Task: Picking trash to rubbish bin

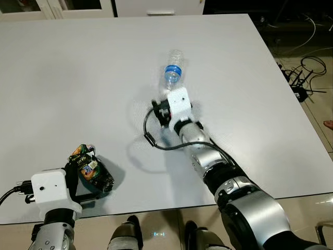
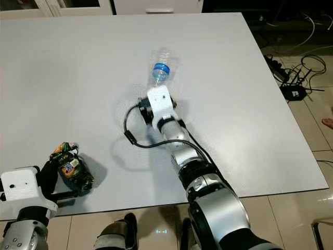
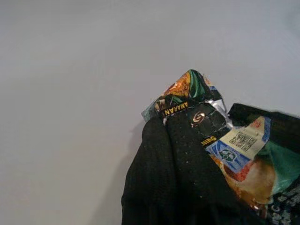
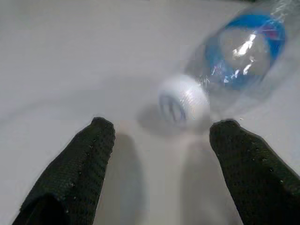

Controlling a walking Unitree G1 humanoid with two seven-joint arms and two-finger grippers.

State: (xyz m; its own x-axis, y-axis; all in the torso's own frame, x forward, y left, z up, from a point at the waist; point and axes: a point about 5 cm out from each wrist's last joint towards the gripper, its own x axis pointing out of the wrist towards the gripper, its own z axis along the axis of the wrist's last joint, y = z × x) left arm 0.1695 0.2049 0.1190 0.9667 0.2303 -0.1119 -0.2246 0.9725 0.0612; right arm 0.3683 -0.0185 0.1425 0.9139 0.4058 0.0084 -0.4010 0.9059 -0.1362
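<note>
Pinching a crumpled snack wrapper (image 1: 89,171), my left end effector (image 1: 86,179) sits at the near edge of the white bench (image 1: 78,83). Farther out, my right end effector (image 4: 161,133) is spread, its fingers (image 4: 91,154) flanking the white cap of a clear plastic bottle (image 1: 173,70) lying mid-bench.

clear bottle (image 1: 173,70): blue label, white cap, lying mid-table | crumpled snack wrapper (image 1: 89,169): near table edge
</note>
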